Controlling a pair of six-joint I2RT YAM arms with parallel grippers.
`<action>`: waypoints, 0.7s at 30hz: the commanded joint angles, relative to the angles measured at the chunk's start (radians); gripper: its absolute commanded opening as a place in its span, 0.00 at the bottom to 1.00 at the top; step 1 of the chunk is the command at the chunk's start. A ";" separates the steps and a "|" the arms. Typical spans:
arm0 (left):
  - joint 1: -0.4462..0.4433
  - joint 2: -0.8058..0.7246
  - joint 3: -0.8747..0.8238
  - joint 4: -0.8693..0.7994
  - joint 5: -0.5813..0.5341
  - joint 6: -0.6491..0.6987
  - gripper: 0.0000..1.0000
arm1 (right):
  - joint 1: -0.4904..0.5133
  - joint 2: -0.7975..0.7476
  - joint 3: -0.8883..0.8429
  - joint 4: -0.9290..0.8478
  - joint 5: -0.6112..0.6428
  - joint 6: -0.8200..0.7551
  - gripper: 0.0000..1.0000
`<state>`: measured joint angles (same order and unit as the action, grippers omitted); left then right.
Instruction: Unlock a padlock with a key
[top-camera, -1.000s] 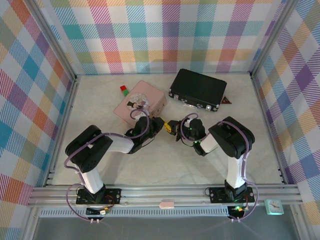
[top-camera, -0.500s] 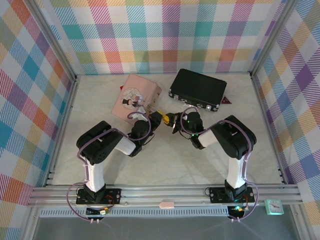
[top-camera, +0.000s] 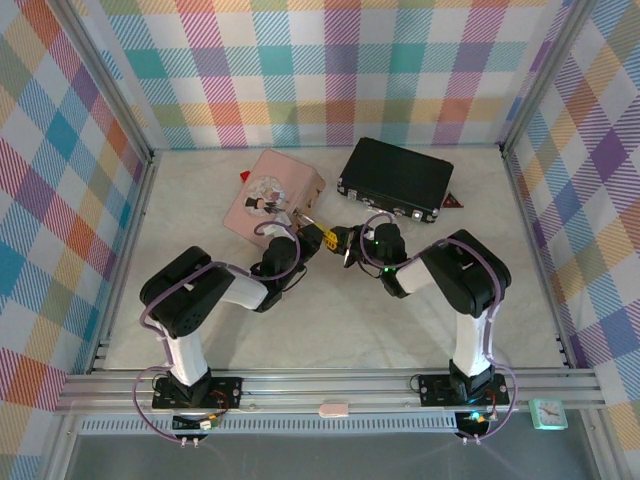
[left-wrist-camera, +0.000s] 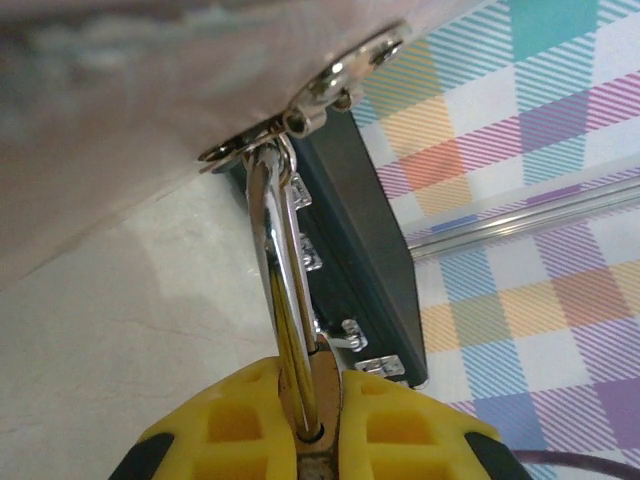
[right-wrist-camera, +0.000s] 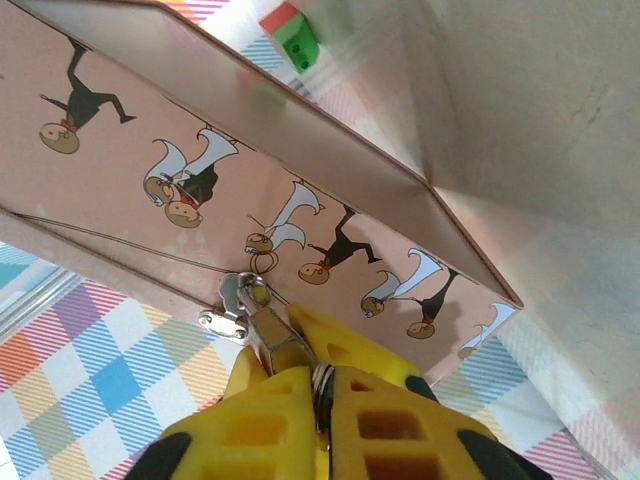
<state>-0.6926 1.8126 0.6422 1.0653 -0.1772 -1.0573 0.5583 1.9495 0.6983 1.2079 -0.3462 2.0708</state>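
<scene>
Plaid-walled table (top-camera: 190, 200): left gripper (left-wrist-camera: 318, 440) clamps the padlock (left-wrist-camera: 285, 300) hanging on the pink box (right-wrist-camera: 150, 170) hasp (left-wrist-camera: 300, 120), right gripper (right-wrist-camera: 325, 420) is pinched narrow on the key (right-wrist-camera: 320, 378); best to brace the padlock and feed the key in straight.

Arms reaching inward, left end effector (top-camera: 323, 238) and right end effector (top-camera: 346, 243) clamped, nearly touching
</scene>
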 joint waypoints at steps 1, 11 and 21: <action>-0.052 -0.047 -0.023 -0.203 0.084 0.023 0.00 | -0.015 0.031 0.047 0.199 -0.031 0.114 0.18; -0.039 -0.190 -0.040 -0.410 0.107 0.067 0.00 | -0.083 -0.053 -0.020 -0.085 -0.178 -0.341 0.46; -0.056 -0.249 0.022 -0.741 0.186 0.307 0.00 | -0.120 -0.400 0.091 -1.045 -0.073 -1.102 0.55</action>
<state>-0.7322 1.6047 0.6147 0.4225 -0.0212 -0.8745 0.4339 1.6348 0.7258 0.5358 -0.4747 1.2942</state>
